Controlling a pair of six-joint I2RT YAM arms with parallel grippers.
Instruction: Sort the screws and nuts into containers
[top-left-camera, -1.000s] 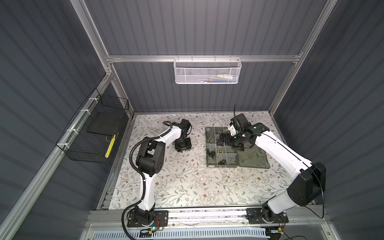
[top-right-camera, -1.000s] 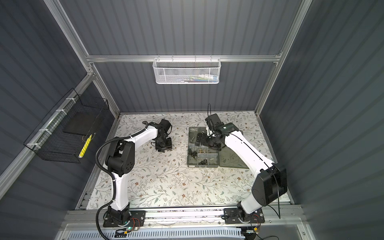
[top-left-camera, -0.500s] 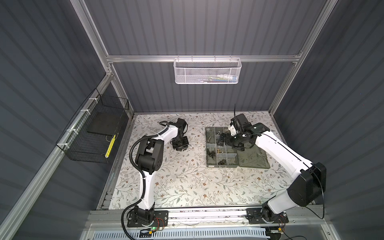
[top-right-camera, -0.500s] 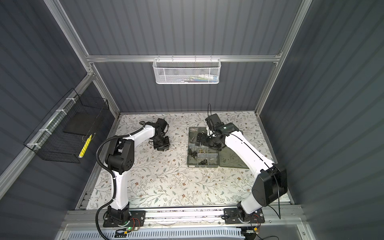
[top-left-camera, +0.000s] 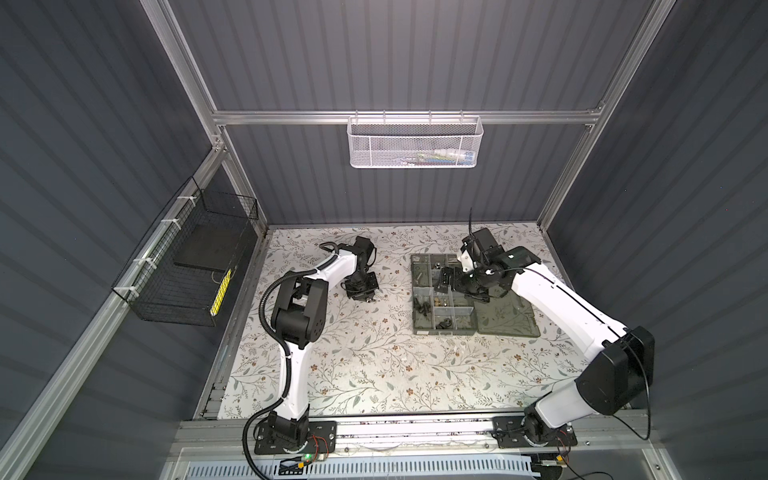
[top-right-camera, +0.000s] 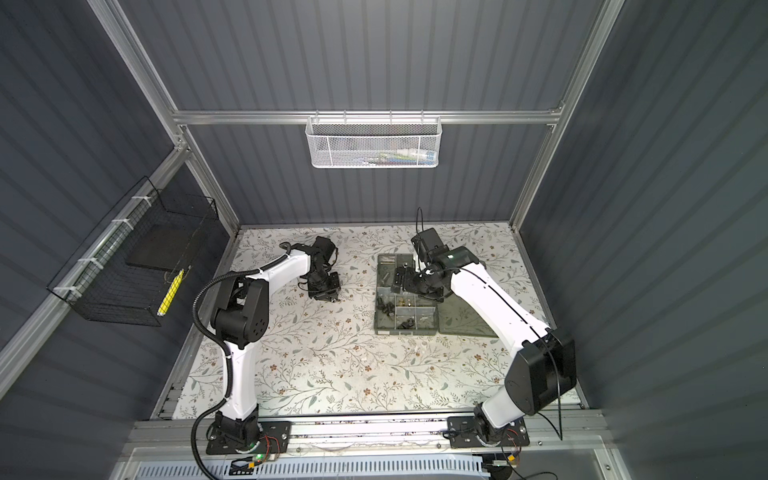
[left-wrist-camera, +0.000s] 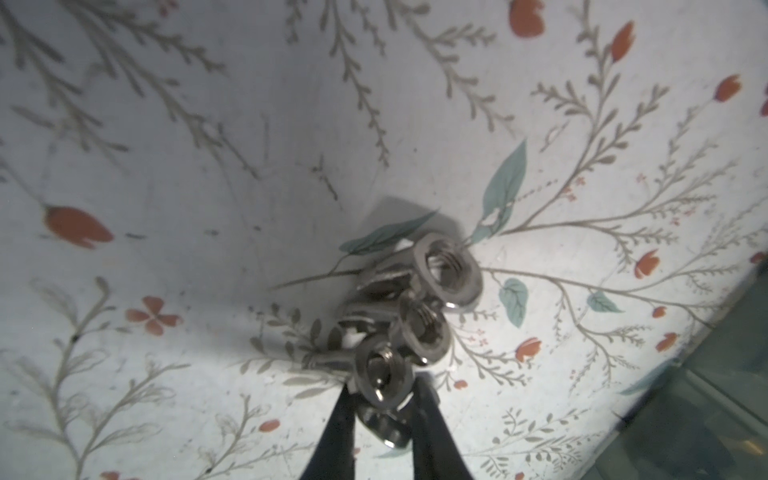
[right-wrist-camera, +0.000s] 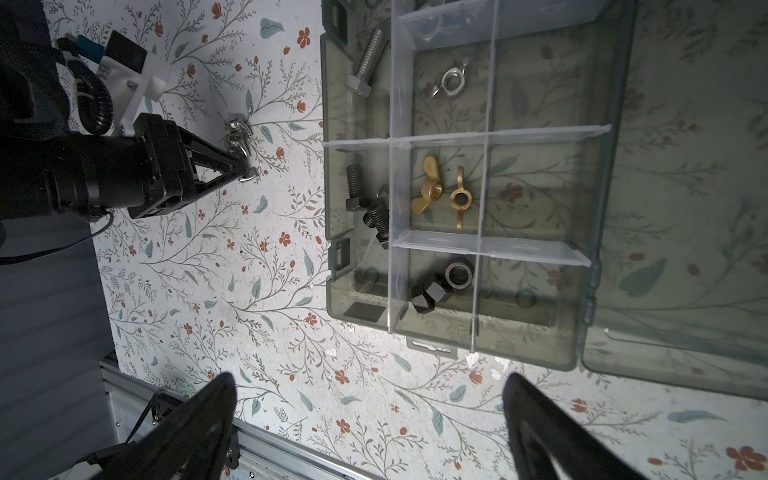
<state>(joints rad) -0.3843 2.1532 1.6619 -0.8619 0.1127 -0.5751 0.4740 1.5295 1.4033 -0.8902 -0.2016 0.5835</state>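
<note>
1. My left claw (left-wrist-camera: 384, 384) stands narrow. Its fingers (left-wrist-camera: 338, 428) sit one on each side of a silver nut (left-wrist-camera: 382, 372) and pinch it.
2. That nut lies at the edge of the pile of silver nuts (left-wrist-camera: 428, 299) on the floral mat (left-wrist-camera: 166, 124), well apart from the organiser box (top-left-camera: 444, 332). It appears to be at mat level, not yet lifted. I judge an edge piece is taken so the fingers clear its neighbours.
3. My right claw (right-wrist-camera: 370, 380) is spread wide and holds nothing. In a top view it hovers over the box. I judge it waits there, clear of the left arm's path.
4. The lid (right-wrist-camera: 685, 208) lies flat beside the box on its hinge, so every compartment is reachable from above.
5. Compartment contents, right wrist view:
   - one silver bolt (right-wrist-camera: 365, 62), alone;
   - one silver wing nut (right-wrist-camera: 451, 81), in the next compartment;
   - black bolts (right-wrist-camera: 365, 199), lying together;
   - two brass wing nuts (right-wrist-camera: 440, 191), side by side;
   - black hex nuts (right-wrist-camera: 440, 286), touching.
6. Like lies with like. I judge the silver wing nuts on the mat go with the silver wing nut. I cannot tell which compartment takes plain silver nuts.
</note>
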